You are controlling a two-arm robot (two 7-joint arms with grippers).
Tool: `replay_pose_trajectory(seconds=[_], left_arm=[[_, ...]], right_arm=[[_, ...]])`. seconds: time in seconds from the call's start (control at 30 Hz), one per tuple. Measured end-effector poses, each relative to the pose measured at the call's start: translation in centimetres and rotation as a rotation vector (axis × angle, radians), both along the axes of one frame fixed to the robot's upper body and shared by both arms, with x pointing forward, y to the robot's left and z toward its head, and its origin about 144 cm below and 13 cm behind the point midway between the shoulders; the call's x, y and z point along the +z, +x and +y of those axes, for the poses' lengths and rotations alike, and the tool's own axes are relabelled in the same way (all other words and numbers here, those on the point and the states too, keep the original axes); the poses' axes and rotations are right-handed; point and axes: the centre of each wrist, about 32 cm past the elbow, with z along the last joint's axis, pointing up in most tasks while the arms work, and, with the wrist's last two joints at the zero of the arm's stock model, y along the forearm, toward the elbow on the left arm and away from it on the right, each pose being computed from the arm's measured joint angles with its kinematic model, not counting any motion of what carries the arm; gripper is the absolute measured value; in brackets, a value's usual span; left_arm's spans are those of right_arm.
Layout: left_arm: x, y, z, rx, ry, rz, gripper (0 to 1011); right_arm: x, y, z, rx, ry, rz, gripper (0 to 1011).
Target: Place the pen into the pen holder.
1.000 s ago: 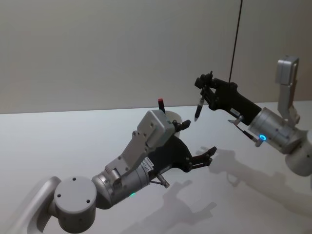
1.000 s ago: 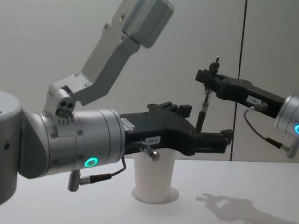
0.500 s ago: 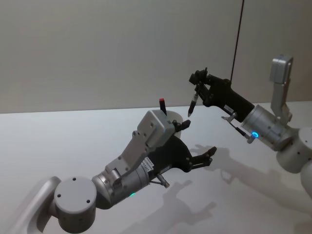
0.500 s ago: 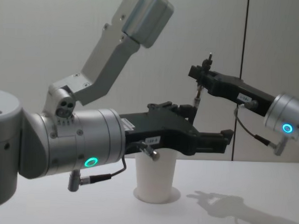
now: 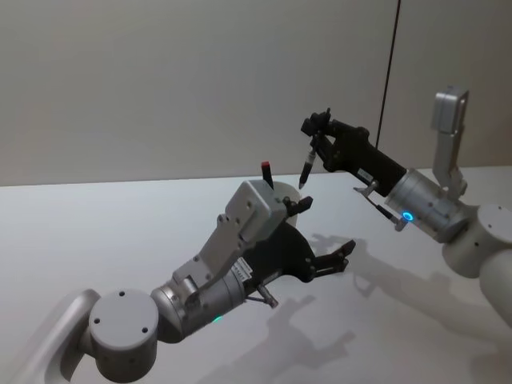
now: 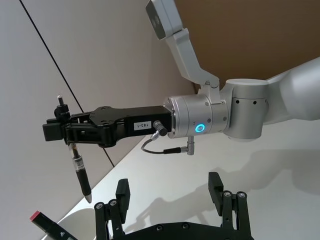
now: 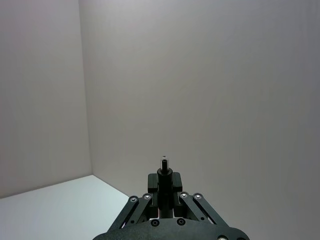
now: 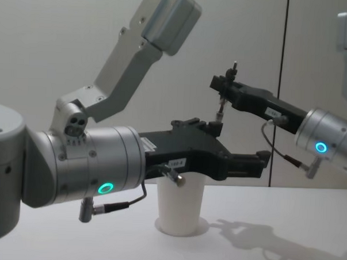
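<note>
Chest view shows the right gripper [image 8: 222, 92] clamping the pen [image 8: 220, 107] tip-down above the paper cup [image 8: 180, 203], ready for lowering.

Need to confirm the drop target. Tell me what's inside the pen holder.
A red-capped marker sticks out of the pen holder. The left pincer covers the rest of its inside.

Right gripper [image 5: 314, 134] with the pen [image 5: 306, 170] clamped upright, tip down, is now farther toward the robot's left than a second ago and slightly higher; pen tip now sits nearly above the pen holder [image 8: 180, 204], where before it hung off to the right of it
</note>
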Motion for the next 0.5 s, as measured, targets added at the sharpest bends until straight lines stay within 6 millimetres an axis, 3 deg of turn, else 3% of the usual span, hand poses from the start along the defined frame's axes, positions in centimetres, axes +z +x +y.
replay_pose_trajectory(seconds=[0.5], left_arm=[[0.0,0.0,0.0,0.0,0.0,0.0,1000]], right_arm=[[-0.1,0.46,0.75,0.049,0.043,0.041,147]])
